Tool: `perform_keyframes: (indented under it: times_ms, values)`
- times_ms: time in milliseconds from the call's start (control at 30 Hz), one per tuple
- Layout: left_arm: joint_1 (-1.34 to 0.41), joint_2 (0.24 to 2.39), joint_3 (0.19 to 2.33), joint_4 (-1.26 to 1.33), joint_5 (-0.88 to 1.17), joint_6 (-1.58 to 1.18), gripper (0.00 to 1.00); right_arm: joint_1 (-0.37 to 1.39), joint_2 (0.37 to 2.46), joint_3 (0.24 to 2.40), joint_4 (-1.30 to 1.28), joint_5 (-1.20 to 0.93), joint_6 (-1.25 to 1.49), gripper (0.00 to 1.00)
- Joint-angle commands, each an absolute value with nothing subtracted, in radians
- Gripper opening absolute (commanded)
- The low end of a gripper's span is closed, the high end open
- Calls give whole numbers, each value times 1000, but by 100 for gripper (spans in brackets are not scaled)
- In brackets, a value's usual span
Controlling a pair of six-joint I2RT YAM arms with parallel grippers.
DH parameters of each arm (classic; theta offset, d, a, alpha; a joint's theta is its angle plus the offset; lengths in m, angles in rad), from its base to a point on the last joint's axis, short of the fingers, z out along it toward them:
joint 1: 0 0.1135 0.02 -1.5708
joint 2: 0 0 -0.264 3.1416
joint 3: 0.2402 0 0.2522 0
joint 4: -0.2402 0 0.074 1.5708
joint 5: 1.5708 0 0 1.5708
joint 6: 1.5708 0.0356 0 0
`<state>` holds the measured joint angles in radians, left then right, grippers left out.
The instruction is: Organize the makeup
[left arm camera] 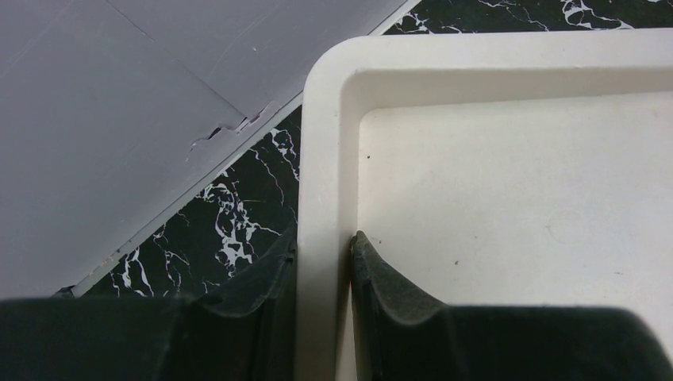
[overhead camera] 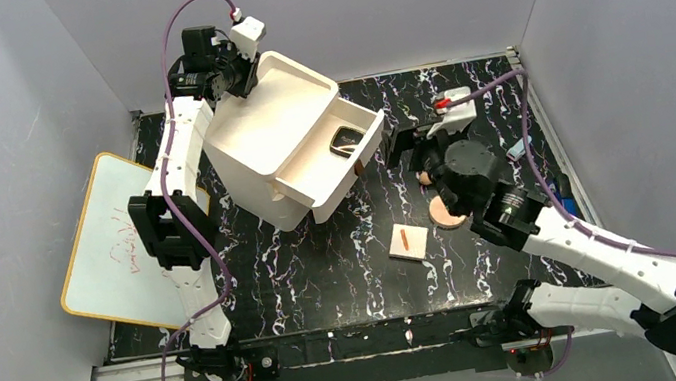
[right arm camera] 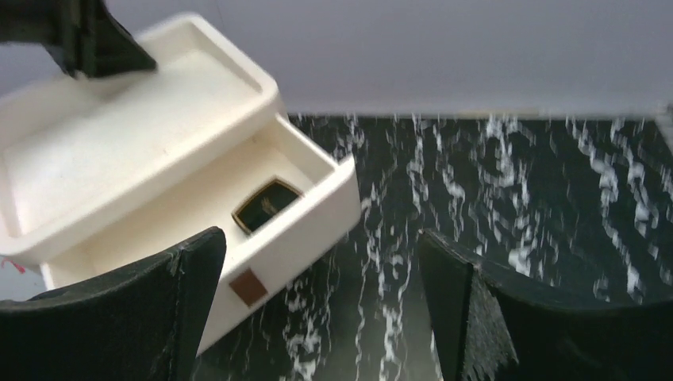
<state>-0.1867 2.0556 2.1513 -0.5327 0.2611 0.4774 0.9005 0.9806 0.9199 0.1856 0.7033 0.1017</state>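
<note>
— At the far left corner, what has the left gripper (left arm camera: 324, 248) got?
— Its fingers pinch the rim of the white box (overhead camera: 317, 77).
— And the right gripper (right arm camera: 319, 242)?
— Spread wide, empty, just right of the open drawer (overhead camera: 329, 190).
— The makeup?
— The black compact (overhead camera: 345, 140) lies in that drawer. The white pad (overhead camera: 413, 245), bearing a wooden stick (overhead camera: 403, 237), sits on the table right of centre, with the tan disc (overhead camera: 446, 217) just beside it.

Tan powder disc (overhead camera: 446, 219) half under right arm (overhead camera: 586, 249), sponge (overhead camera: 424, 178) mostly hidden, drawer (right arm camera: 301, 230) blurred
</note>
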Motion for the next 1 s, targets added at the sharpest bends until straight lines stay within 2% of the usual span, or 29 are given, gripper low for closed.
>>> perform_keyframes:
  times_ms: [0, 133, 333, 567, 967]
  values:
    - [-229, 2133, 2128, -660, 155, 554, 0, 923, 1053, 937, -324, 840, 542, 99]
    - [-239, 2139, 2130, -666, 156, 556, 0, 926, 1152, 918, -524, 798, 874, 99]
    - [-242, 2137, 2129, -674, 157, 562, 0, 923, 1282, 926, -586, 697, 1056, 99]
    - [-242, 2122, 2126, -677, 161, 566, 0, 898, 1307, 786, -395, 552, 1055, 99]
    - [-247, 2115, 2131, -683, 171, 567, 0, 891, 1397, 745, -394, 531, 1053, 99]
